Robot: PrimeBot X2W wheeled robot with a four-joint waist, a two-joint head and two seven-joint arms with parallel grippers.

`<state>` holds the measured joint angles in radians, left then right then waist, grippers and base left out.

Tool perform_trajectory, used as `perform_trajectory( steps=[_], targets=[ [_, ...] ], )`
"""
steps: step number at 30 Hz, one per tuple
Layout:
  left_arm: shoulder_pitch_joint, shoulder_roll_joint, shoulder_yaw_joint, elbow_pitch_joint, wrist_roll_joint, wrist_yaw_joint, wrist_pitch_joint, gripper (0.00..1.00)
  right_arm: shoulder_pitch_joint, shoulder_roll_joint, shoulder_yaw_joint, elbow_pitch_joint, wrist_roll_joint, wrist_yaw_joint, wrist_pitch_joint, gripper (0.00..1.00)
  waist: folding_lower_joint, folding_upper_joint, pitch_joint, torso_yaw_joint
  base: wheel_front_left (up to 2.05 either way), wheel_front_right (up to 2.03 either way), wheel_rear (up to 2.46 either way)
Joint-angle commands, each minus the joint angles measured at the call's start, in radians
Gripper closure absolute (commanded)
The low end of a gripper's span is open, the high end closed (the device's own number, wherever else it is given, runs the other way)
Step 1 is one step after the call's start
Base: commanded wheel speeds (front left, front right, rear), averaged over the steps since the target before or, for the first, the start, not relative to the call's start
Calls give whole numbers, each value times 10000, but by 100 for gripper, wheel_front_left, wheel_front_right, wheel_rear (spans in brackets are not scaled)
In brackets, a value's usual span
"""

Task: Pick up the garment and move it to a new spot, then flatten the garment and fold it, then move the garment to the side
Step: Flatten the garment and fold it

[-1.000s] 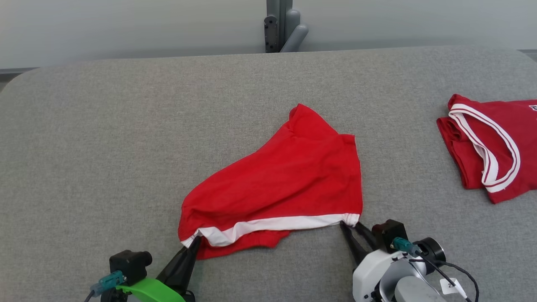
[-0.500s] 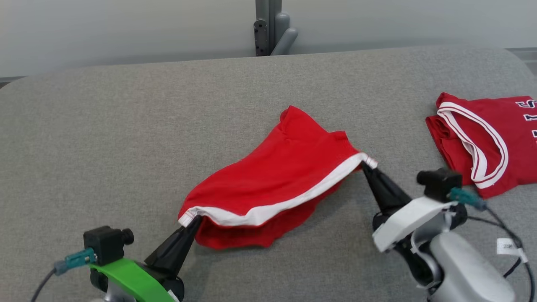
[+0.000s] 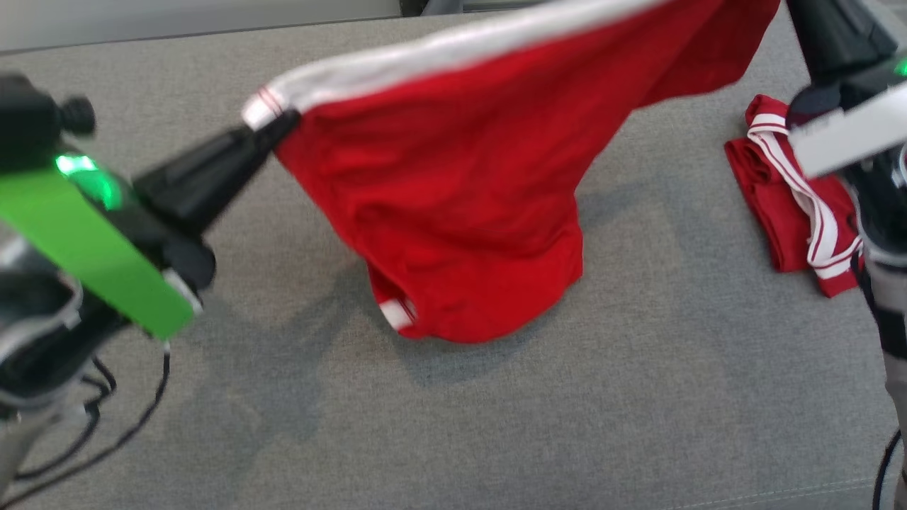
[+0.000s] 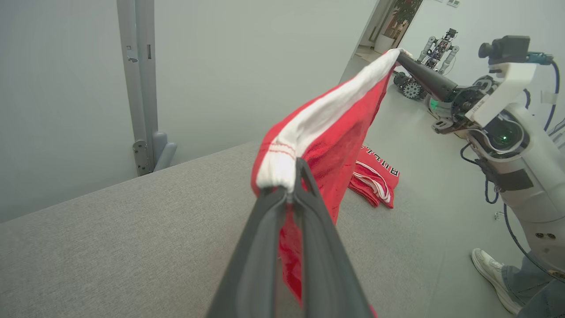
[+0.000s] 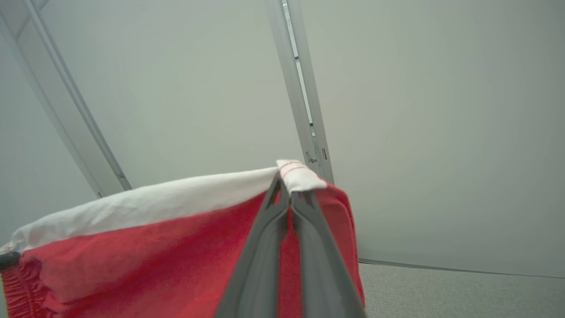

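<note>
We see red fabric garment with white band (image 3: 460, 177) hanging above grey fabric-covered surface (image 3: 638, 411), stretched between both arms. One end of white band is pinched tight in left tool (image 4: 293, 176), other end pinched tight in right tool (image 5: 289, 187). Red cloth sags below band. Lowest fold seems to brush surface, though blur leaves us unsure. Folded red jersey with white-striped trim (image 3: 786, 205) lies on surface at right, apart from hanging garment.
</note>
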<state>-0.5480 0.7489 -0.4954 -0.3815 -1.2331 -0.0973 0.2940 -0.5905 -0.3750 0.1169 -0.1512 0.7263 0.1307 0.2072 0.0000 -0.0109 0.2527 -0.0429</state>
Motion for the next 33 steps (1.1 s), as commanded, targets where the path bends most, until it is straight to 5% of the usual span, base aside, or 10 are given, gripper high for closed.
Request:
perform_trajectory(
  steps=[1,8,14,19,22,28,33],
  targets=[
    [-851,-123,48,405,4,4,279,100,-660,313,-183,335,-109,-3,178,100,0,109,1290,-82,0,0,0],
    [-5658,-1780,-224,4299,1297,-106,686,100,-5092,1605,-549,3270,-1953,0,520,100,0,109,2745,47,0,0,0],
    [-9190,-3010,-302,8007,3504,-226,-1650,100,-8797,2955,-1605,6230,-3653,-3,-1398,100,0,109,3700,-172,0,0,0],
    [-10474,-2829,-1117,9399,5016,-320,-3706,100,-10038,3205,-1456,7612,-3719,-3,-2747,100,0,109,4384,-561,0,0,0],
    [-9816,-2966,-1913,9792,4791,-340,-4702,100,-9521,3238,-623,8072,-2695,-3,-3602,100,0,109,4539,-635,0,0,0],
    [-7511,-1968,-3560,9032,3569,-325,-5557,100,-6305,3066,1360,7518,-1644,0,-4603,100,0,109,3983,-754,0,0,0],
    [-4982,-1299,-3382,7552,3096,-327,-5591,100,-2898,2317,2069,6220,-812,-2,-4732,100,0,109,2990,-754,0,0,0]
  ],
)
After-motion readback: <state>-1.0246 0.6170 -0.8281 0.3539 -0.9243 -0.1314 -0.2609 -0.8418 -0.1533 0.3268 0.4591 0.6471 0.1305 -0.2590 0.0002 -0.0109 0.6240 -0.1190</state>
